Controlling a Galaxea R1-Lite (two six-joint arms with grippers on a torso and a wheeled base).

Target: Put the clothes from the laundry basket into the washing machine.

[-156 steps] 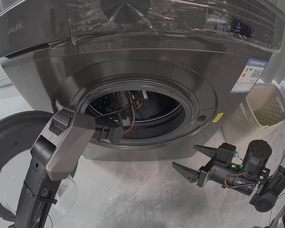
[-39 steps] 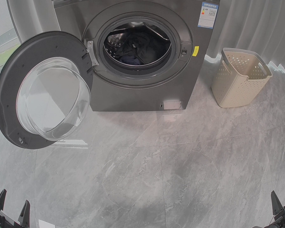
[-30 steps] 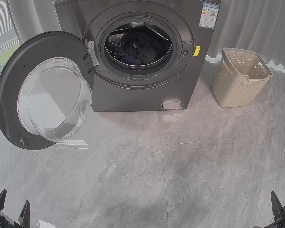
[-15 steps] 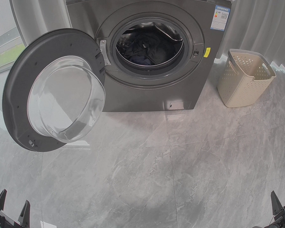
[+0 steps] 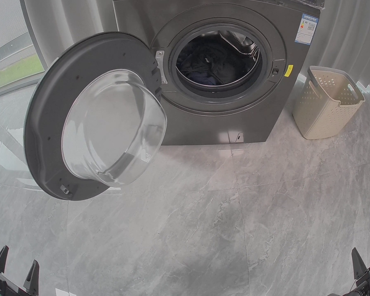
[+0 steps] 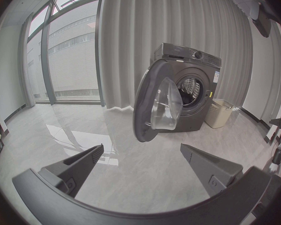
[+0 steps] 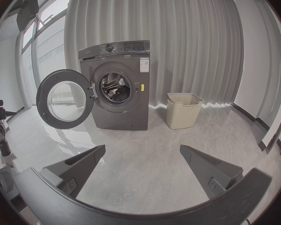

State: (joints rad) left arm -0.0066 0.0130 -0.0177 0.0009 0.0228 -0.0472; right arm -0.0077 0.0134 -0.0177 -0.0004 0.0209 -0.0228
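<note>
The grey washing machine (image 5: 218, 83) stands ahead with its round door (image 5: 94, 116) swung wide to the left. Dark clothes (image 5: 211, 64) lie inside the drum (image 7: 115, 92). The cream laundry basket (image 5: 329, 101) stands on the floor right of the machine, and I see nothing in it. My left gripper (image 5: 15, 264) is low at the near left, open with nothing between its fingers (image 6: 84, 160). My right gripper (image 5: 368, 253) is low at the near right, also open and holding nothing. Both are far from the machine and basket.
Grey tiled floor (image 5: 201, 210) stretches between me and the machine. Pale curtains (image 7: 193, 41) hang behind it, and tall windows (image 6: 71, 53) run along the left side of the room. The open door juts out over the floor to the left.
The head view has pulled back and turned left, so machine and basket sit farther right. Five seconds ago my left arm was inside the drum; both grippers now are low, moving along as my body turns.
</note>
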